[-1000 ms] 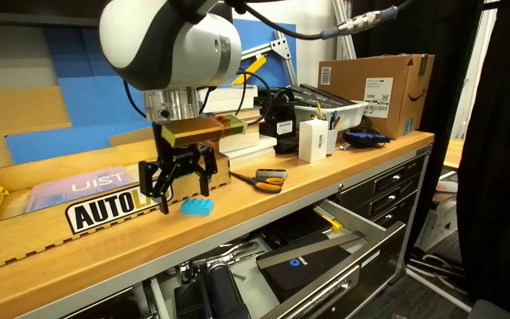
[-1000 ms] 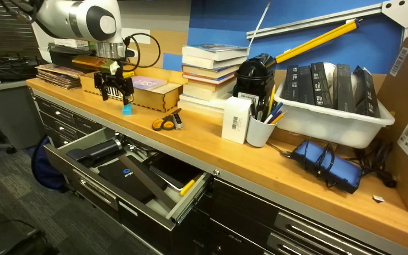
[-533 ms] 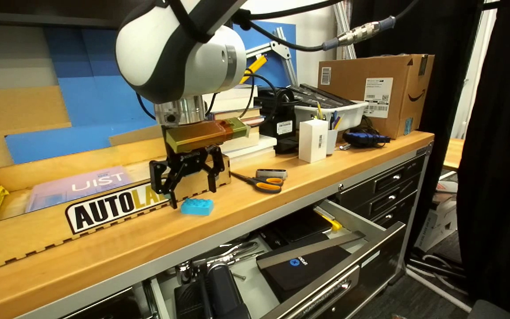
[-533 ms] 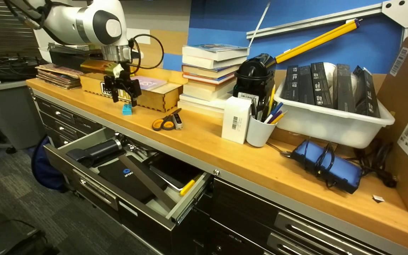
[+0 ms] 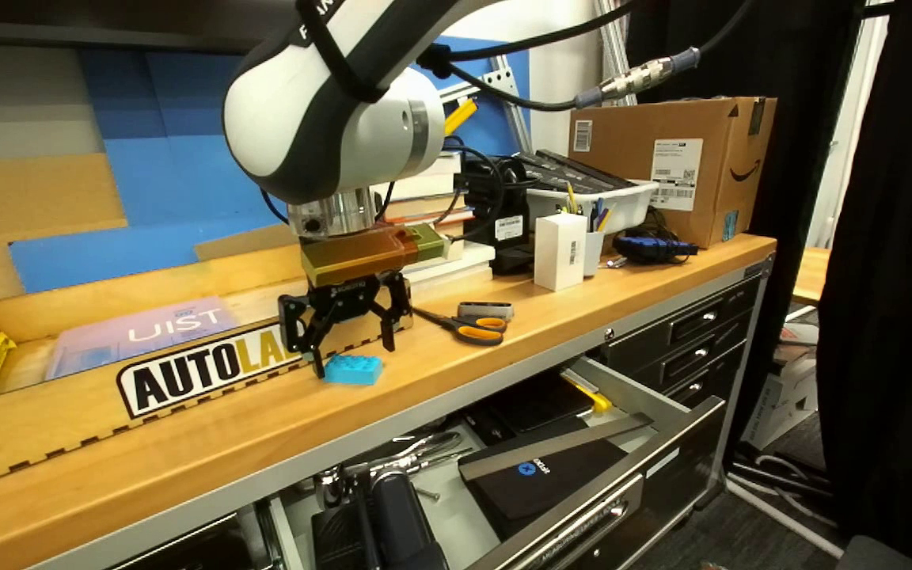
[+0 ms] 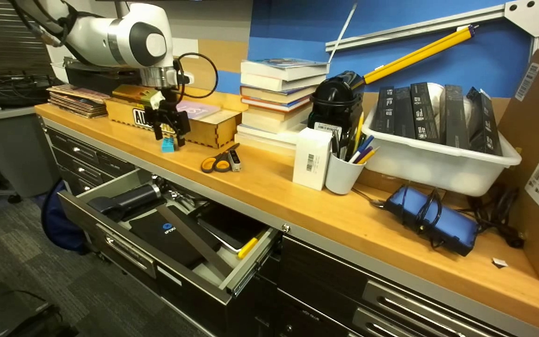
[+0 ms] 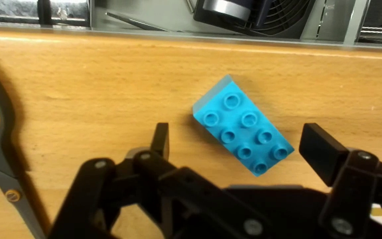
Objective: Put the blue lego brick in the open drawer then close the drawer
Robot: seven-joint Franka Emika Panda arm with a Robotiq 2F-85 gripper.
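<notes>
The blue lego brick (image 5: 353, 370) lies flat, studs up, on the wooden worktop in both exterior views (image 6: 168, 146). My gripper (image 5: 354, 358) is open and empty, pointing down just above the brick. In the wrist view, the brick (image 7: 244, 129) sits diagonally between the two spread fingers of the gripper (image 7: 239, 142), touching neither as far as I can see. Its lower right corner is close to the right finger. The open drawer (image 5: 685, 475) is below the worktop edge, also seen in an exterior view (image 6: 194, 295). Part of its inside (image 7: 164, 13) shows at the top of the wrist view.
A wooden box with an AUTOLAB sign (image 5: 210, 374) stands behind the brick. Scissors (image 5: 472, 328) lie beside it, near a stack of books (image 6: 279, 93). The drawer holds a black pouch (image 6: 171, 234), a metal ruler (image 6: 197, 241) and a dark cylindrical tool (image 6: 134, 199).
My gripper has moved to the right in both exterior views and ended slightly lower, over the brick. It has stayed open. The brick and drawer have not moved.
</notes>
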